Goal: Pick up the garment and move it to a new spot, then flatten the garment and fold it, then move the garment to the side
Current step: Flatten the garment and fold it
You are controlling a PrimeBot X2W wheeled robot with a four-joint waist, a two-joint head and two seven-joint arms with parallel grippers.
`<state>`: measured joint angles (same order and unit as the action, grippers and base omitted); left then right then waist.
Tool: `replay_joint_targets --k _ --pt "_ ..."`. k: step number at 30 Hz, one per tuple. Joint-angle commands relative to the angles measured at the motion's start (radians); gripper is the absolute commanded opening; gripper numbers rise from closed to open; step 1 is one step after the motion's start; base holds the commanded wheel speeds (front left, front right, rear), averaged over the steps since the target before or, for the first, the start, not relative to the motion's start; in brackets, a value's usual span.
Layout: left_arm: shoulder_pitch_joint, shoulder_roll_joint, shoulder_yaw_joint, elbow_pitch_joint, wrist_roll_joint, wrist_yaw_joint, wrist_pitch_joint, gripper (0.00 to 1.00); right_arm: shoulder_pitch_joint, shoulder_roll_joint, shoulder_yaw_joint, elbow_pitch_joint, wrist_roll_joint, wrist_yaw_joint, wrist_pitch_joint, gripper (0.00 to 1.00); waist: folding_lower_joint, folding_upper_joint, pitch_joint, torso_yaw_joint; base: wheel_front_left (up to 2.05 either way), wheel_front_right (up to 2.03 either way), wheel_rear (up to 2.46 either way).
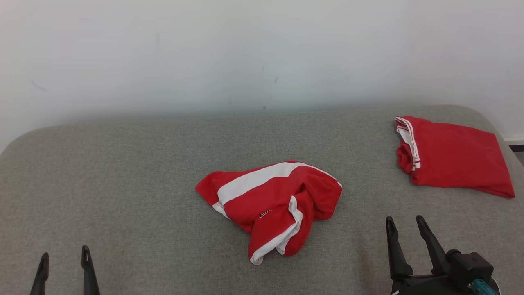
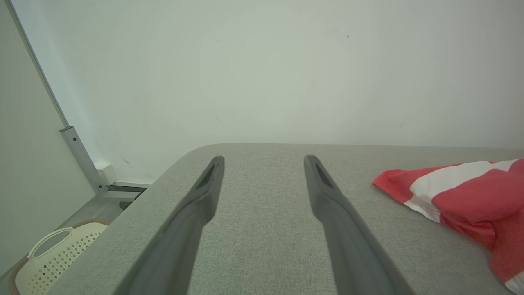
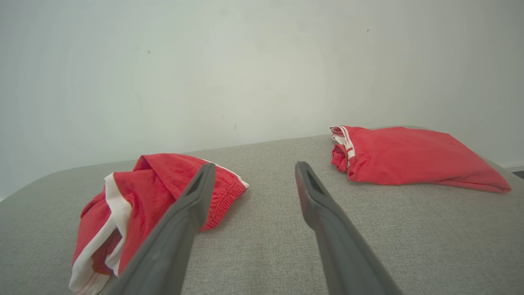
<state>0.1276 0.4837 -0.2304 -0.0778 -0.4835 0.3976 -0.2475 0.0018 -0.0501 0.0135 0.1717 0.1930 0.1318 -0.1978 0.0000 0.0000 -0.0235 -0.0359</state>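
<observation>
A crumpled red garment [image 1: 270, 205] with white stripes lies bunched in the middle of the grey padded surface [image 1: 123, 172]; it shows at the right edge of the left wrist view [image 2: 462, 196] and at the left of the right wrist view [image 3: 139, 205]. My left gripper [image 1: 63, 260] stands open at the lower left, well left of the garment, with nothing between its fingers [image 2: 204, 192]. At the lower right my right gripper [image 1: 406, 227] is open too, just right of the garment and apart from it, fingers [image 3: 315, 196] empty.
A second red garment [image 1: 450, 157], folded flat, lies at the far right of the surface [image 3: 409, 157]. A white wall runs behind. Beyond the surface's left edge a cream perforated basket [image 2: 53, 254] stands on the floor beside a grey metal post [image 2: 82, 159].
</observation>
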Motion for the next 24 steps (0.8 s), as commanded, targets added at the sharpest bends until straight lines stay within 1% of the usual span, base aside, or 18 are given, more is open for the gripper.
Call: replay_joint_targets --k 1,12,17,21,24 --pt "0.016 0.005 -0.001 -0.003 -0.003 0.004 0.002 1.00 0.010 0.000 -0.002 -0.005 0.008 -0.002 -0.001 1.00 0.0000 0.0000 0.001 0.001 0.00 0.00 0.00" --pt "0.015 0.010 0.000 -0.010 -0.010 0.009 0.007 1.00 0.014 0.000 -0.005 0.000 0.007 -0.002 -0.002 1.00 0.0000 0.0000 0.008 0.004 0.00 0.00 0.00" --pt "0.001 0.000 -0.007 -0.004 -0.022 0.001 0.011 1.00 0.010 0.000 -0.006 0.004 0.011 -0.002 -0.003 1.00 0.0000 0.0000 0.012 0.003 0.00 0.00 0.00" --pt "-0.040 -0.010 -0.035 -0.001 -0.023 -0.023 0.027 1.00 -0.010 0.000 -0.007 0.015 0.016 -0.002 -0.002 1.00 0.0000 0.0000 0.017 0.006 0.00 0.00 0.00" --pt "-0.096 -0.028 -0.062 0.018 -0.038 -0.055 0.039 1.00 -0.032 0.000 0.004 0.024 0.021 -0.002 -0.003 1.00 0.0000 0.0000 0.024 0.007 0.00 0.00 0.00"
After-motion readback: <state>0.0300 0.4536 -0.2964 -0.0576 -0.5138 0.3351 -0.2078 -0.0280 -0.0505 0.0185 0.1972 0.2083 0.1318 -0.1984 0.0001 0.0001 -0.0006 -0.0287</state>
